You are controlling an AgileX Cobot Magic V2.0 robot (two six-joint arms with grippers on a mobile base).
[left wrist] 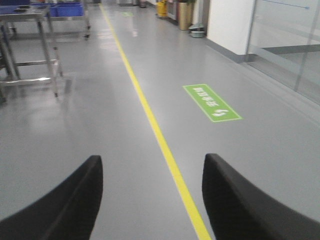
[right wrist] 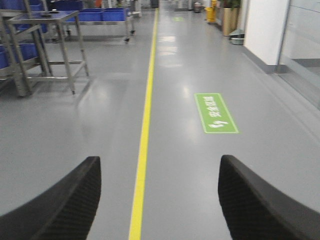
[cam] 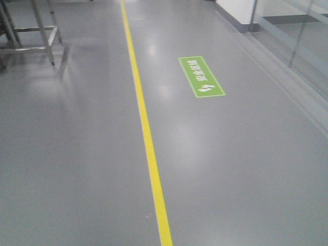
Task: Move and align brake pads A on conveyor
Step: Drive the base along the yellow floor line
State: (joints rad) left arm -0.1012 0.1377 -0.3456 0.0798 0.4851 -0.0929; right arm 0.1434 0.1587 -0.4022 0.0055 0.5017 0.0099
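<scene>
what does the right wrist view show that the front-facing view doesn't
Only the right wrist view: the open right claw with its black textured fingers apart and nothing between, plus blue plastic bins far back. Only the front-facing view: nothing of its own that I can tell. Both: the glossy grey floor, the yellow floor line, the green rectangular floor sign and a steel-legged table.
</scene>
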